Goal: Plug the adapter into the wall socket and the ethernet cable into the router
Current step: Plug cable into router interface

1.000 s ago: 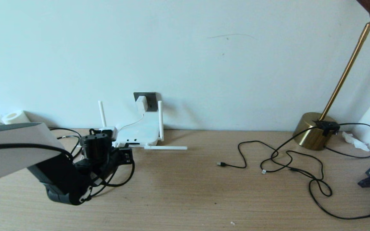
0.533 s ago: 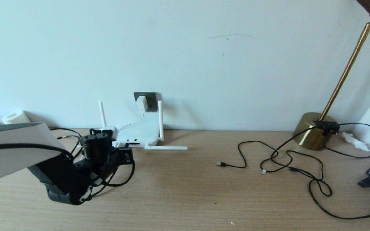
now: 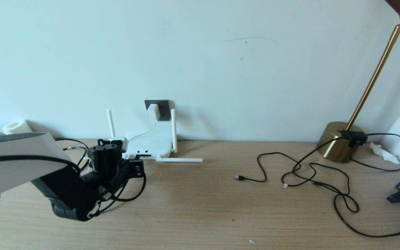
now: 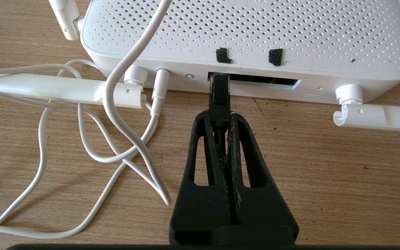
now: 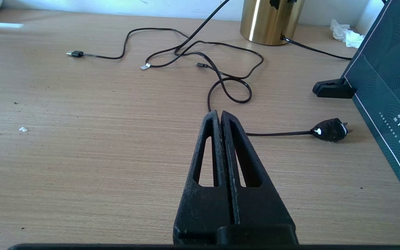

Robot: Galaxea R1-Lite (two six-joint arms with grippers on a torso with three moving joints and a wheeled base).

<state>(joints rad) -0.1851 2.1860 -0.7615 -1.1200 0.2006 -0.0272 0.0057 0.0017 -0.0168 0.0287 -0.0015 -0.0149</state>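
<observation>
The white router (image 3: pixel 149 143) lies on the desk against the wall. Above it, the white adapter (image 3: pixel 153 111) sits in the dark grey wall socket (image 3: pixel 163 106), and its thin white cord (image 4: pixel 130 69) runs down to the router's back. My left gripper (image 4: pixel 219 116) is shut on the black plug of the ethernet cable (image 4: pixel 219 95). The plug's tip is at the leftmost end of the router's (image 4: pixel 248 34) dark port row. The black cable loops beside the left gripper (image 3: pixel 135 166) in the head view. My right gripper (image 5: pixel 219 116) hangs shut and empty over bare desk.
Two router antennas lie flat on the desk. To the right are a brass lamp base (image 3: pixel 340 140), tangled black cables (image 3: pixel 307 173) with a black plug (image 5: pixel 330 130), and a dark box (image 5: pixel 387 86). White rolls (image 3: pixel 16 126) stand far left.
My left arm has edged very slightly toward the router; nothing else has moved.
</observation>
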